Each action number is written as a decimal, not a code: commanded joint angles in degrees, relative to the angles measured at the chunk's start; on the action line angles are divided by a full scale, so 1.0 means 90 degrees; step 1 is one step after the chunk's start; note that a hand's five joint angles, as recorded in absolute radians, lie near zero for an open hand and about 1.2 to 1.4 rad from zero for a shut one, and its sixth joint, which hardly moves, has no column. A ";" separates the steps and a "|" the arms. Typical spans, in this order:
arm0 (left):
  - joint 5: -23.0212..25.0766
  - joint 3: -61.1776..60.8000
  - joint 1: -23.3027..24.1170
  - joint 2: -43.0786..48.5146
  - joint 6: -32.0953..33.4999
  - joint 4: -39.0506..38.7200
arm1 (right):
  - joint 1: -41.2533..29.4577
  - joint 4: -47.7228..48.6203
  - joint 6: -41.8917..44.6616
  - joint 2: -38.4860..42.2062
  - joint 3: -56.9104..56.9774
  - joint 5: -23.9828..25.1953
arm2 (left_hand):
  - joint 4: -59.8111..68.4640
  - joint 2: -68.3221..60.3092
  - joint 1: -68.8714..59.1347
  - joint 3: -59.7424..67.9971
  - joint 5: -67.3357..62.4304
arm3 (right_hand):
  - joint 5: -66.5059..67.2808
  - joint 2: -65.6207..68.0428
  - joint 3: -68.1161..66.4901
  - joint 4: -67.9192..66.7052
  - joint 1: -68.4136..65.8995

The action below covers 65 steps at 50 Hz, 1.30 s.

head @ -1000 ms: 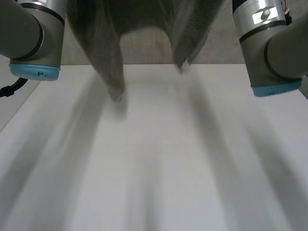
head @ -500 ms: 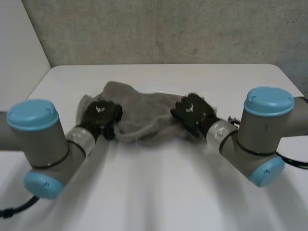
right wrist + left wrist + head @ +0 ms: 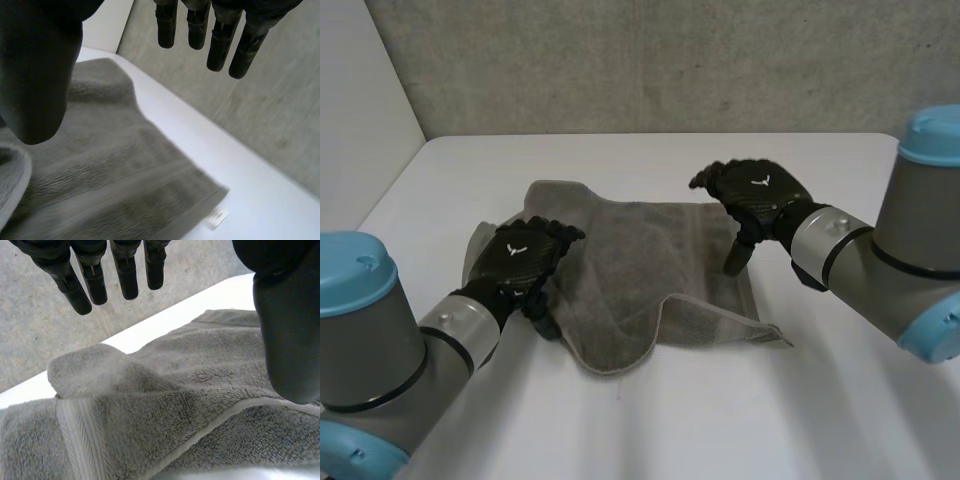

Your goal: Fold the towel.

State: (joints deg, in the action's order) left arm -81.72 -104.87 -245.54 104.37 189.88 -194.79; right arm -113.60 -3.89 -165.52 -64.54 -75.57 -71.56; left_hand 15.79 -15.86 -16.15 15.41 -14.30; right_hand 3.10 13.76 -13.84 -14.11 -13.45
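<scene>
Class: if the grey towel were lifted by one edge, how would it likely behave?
Probably floppy: the towel lies in soft humps and folds, so it would sag from a lifted edge. Its fuzzy pile looks grippy, not slippery. Pushed, it would likely bunch rather than slide.

Towel (image 3: 100, 175) corner tag (image 3: 216, 218): prob. label, illegible.

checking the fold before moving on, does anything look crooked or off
The towel is folded unevenly: its upper layer lies askew, so the near edges do not line up and a lower corner pokes out on the right hand's side. A rumpled hump sits by the left hand.
</scene>
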 commanded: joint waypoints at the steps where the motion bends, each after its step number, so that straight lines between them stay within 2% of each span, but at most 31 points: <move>1: 0.0008 -0.0428 -0.0140 -0.0308 0.0015 -0.0008 | 0.0084 -0.1462 -0.0096 0.1058 0.1063 0.0050 | -0.0564 0.0571 0.0603 -0.0522 0.1509 | -0.0345 -0.0418 0.0427 0.0457 0.0383; 3: 0.0008 -0.0536 -0.0208 -0.0406 0.0015 -0.0008 | 0.0210 -0.2016 -0.0096 0.1321 0.1219 0.0099 | -0.0564 0.0571 0.0603 -0.0522 0.1509 | -0.0345 -0.0418 0.0427 0.0457 0.0383; 7: 0.0018 -0.0925 -0.0598 -0.0834 0.0025 -0.0027 | 0.0259 -0.2214 -0.0086 0.1322 0.1103 0.0129 | -0.0564 0.0571 0.0603 -0.0522 0.1509 | -0.0131 -0.0204 0.0213 0.0242 0.0169; 14: 0.0223 -0.1190 -0.1078 -0.1099 0.0035 -0.0076 | 0.0376 -0.2116 -0.0086 0.0921 0.0438 0.0129 | -0.0508 0.0515 0.0547 -0.0466 0.1453 | -0.0336 -0.0409 0.0418 0.0447 0.0374; 17: 0.0583 -0.1161 -0.1613 -0.1070 0.0035 -0.0086 | 0.0357 -0.1795 -0.0096 0.0697 -0.0098 0.0129 | -0.0396 0.0403 0.0435 -0.0354 0.1341 | -0.0317 -0.0390 0.0400 0.0429 0.0356; 23: 0.0926 -0.1014 -0.1869 -0.0718 0.0045 -0.0105 | 0.0308 -0.1618 -0.0145 0.0677 -0.0412 0.0119 | -0.0302 0.0309 0.0341 -0.0260 0.1247 | 0.0206 0.0133 -0.0124 -0.0095 -0.0168; 25: 0.0985 -0.0801 -0.1927 -0.0242 0.0064 -0.0067 | 0.0298 -0.1541 -0.0174 0.0716 -0.0538 0.0119 | -0.0246 0.0253 0.0285 -0.0204 0.1191 | 0.1433 0.1360 -0.1351 -0.1321 -0.1395; 26: 0.0985 -0.0800 -0.1927 -0.0240 0.0064 -0.0066 | 0.0298 -0.1540 -0.0174 0.0716 -0.0539 0.0119 | -0.0246 0.0253 0.0285 -0.0204 0.1191 | 0.1440 0.1367 -0.1358 -0.1328 -0.1402; 28: 0.0985 -0.0576 -0.1937 0.0149 0.0064 -0.0008 | 0.0308 -0.1414 -0.0184 0.0716 -0.0704 0.0119 | -0.0246 0.0253 0.0285 -0.0204 0.1191 | 0.3838 0.3765 -0.3756 -0.3727 -0.3800; 29: 0.0985 -0.0575 -0.1937 0.0151 0.0064 -0.0008 | 0.0308 -0.1413 -0.0184 0.0716 -0.0705 0.0119 | -0.0246 0.0253 0.0285 -0.0204 0.1191 | 0.3851 0.3778 -0.3769 -0.3739 -0.3813; 31: 0.0994 -0.0497 -0.1937 0.0317 0.0054 -0.0008 | 0.0376 -0.1200 -0.0174 0.0667 -0.0860 0.0099 | -0.0246 0.0253 0.0285 -0.0204 0.1191 | 0.6268 0.6195 -0.6186 -0.6157 -0.6230; 32: 0.1004 -0.0439 -0.1937 0.0462 0.0054 -0.0017 | 0.0376 -0.1198 -0.0174 0.0667 -0.0861 0.0099 | -0.0246 0.0253 0.0285 -0.0204 0.1191 | 0.6281 0.6208 -0.6199 -0.6169 -0.6242; 33: 0.1033 -0.0380 -0.1937 0.0589 0.0054 -0.0017 | 0.0415 -0.1073 -0.0184 0.0648 -0.0919 0.0090 | -0.0246 0.0253 0.0285 -0.0204 0.1191 | 0.7421 0.7348 -0.7339 -0.7310 -0.7383; 37: 0.1082 -0.0262 -0.1937 0.0795 0.0054 -0.0027 | 0.0591 -0.0788 -0.0203 0.0550 -0.1047 0.0041 | -0.0227 0.0234 0.0267 -0.0185 0.1172 | 0.7433 0.7360 -0.7351 -0.7321 -0.7394; 44: 0.1092 0.0030 -0.1908 0.1107 0.0045 -0.0105 | 0.1089 -0.0193 -0.0808 0.0228 -0.1330 0.0089 | -0.0097 0.0104 0.0136 -0.0055 0.1042 | 0.7433 0.7360 -0.7351 -0.7321 -0.7394; 56: 0.1043 0.0685 -0.1507 0.1616 0.0045 -0.0105 | 0.1187 -0.0173 -0.0906 0.0228 -0.1418 0.0129 | 0.0146 -0.0139 -0.0107 0.0189 0.0798 | 0.7433 0.7360 -0.7351 -0.7321 -0.7394; 65: 0.1014 0.1241 -0.1312 0.1986 0.0035 -0.0095 | 0.1265 -0.0163 -0.0906 0.0228 -0.1408 0.0129 | 0.0911 -0.0904 -0.0872 0.0953 0.0034 | 0.7433 0.7360 -0.7351 -0.7321 -0.7394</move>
State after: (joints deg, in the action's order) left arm -72.51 -96.54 -258.31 120.35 190.24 -195.67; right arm -102.76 -5.35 -173.73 -62.51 -88.33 -70.40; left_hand 23.23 -23.10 -23.15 23.05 -23.57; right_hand 67.08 75.27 -76.22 -76.44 -76.49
